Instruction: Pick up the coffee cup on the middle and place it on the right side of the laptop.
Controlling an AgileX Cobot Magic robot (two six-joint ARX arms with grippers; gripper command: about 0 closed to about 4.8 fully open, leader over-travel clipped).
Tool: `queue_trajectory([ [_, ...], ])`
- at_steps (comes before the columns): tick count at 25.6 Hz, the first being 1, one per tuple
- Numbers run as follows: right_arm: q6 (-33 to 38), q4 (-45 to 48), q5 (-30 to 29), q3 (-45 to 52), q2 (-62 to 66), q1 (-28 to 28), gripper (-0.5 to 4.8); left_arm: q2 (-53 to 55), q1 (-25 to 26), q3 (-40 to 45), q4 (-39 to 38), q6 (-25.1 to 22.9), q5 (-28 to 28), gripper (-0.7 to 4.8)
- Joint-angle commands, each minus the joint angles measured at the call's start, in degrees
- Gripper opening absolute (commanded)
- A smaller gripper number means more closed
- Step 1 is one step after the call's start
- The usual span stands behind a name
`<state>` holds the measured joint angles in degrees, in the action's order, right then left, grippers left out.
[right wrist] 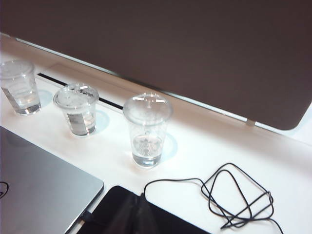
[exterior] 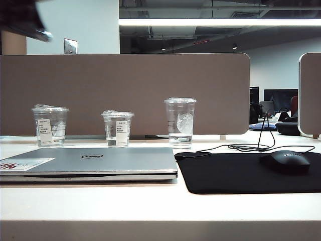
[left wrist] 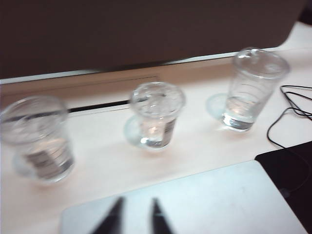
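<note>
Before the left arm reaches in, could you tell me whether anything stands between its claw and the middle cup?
Nothing visible does: the left claw hangs over the laptop, with only bare desk beyond it up to the middle cup.

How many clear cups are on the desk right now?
3, in a row behind the laptop: a short labelled cup at left, the coffee cup in the middle, and a taller logo cup at right. None seems hidden.

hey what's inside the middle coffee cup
The middle coffee cup, under its clear lid, holds a little clear liquid at the bottom. Its white label hides part of the inside.
</note>
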<state>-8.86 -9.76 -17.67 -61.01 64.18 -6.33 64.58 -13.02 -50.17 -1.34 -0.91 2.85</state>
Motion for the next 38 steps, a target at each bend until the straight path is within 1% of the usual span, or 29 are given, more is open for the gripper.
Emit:
queue_trajectory([
  [1,-0.2,2.4,-0.2,-0.7,0.7,-0.1,-0.05,7.0,-0.1,-0.4,11.0,-0.6,3.5,4.79],
  [2,-0.2,3.1,0.2,-0.7,1.0,-0.1,-0.05,8.8,-0.4,-0.4,13.5,-0.6,4.5,4.79],
  [3,-0.2,4.2,1.1,-0.7,1.4,-0.1,-0.05,13.1,-0.6,-0.4,19.7,-0.5,6.3,4.79],
  [5,-0.2,6.3,1.4,-0.7,2.1,-0.1,-0.05,19.2,-0.6,-0.4,28.3,0.0,6.4,4.79],
  [6,-0.2,7.1,1.4,-0.7,2.6,-0.1,-0.05,21.4,-0.8,-0.5,31.0,0.9,6.4,4.79],
  [7,-0.2,7.7,1.2,-0.7,3.6,-0.1,-0.05,26.4,-1.4,-1.1,35.2,3.7,6.0,4.79],
  [8,-0.2,7.8,1.2,-0.7,4.2,-0.1,-0.05,28.3,-1.4,-1.7,35.9,4.7,6.0,4.79],
  [10,-0.2,7.7,1.2,-0.7,5.3,-0.1,-0.05,34.6,-1.4,-4.3,36.2,4.9,6.4,4.79],
  [12,-0.2,8.1,1.2,-0.7,7.1,-0.1,-0.05,42.4,-1.8,-9.2,36.6,4.8,6.0,4.79],
  [15,-0.2,8.0,1.2,-0.7,8.5,-0.1,-0.05,48.4,-2.1,-14.8,36.4,4.8,2.3,4.79],
  [16,-0.2,7.9,1.2,-0.7,8.5,-0.1,-0.05,49.5,-2.1,-16.0,35.9,4.8,2.1,4.79],
  [17,-0.2,8.1,1.2,-0.7,8.9,-0.1,-0.05,51.4,-2.1,-18.8,33.5,4.8,1.6,4.79],
  [20,-0.4,8.3,1.8,-0.7,9.2,-0.1,-0.05,54.3,-2.1,-23.1,30.1,4.7,0.6,4.79],
  [24,-2.0,8.3,3.7,-0.7,9.5,0.0,-0.05,57.1,-2.1,-26.9,30.1,4.3,-0.7,4.79],
  [29,-2.2,8.3,3.9,-0.7,9.8,0.1,-0.05,60.5,-2.1,-31.7,28.7,4.3,-1.7,4.79],
  [31,-2.2,8.3,4.1,-0.7,9.9,0.1,-0.05,62.5,-2.1,-34.9,27.6,4.3,-1.9,4.79],
  [34,-2.2,8.3,4.1,-0.7,9.9,0.2,-0.05,65.5,-2.1,-39.8,23.0,4.3,-3.2,4.79],
  [36,-2.2,8.3,4.1,-0.7,9.9,0.2,-0.05,67.1,-2.1,-41.7,21.9,4.3,-4.3,4.79],
  [38,-2.2,8.3,4.1,-0.7,9.9,0.2,-0.05,67.3,-2.1,-41.9,21.9,4.3,-4.3,4.79],
])
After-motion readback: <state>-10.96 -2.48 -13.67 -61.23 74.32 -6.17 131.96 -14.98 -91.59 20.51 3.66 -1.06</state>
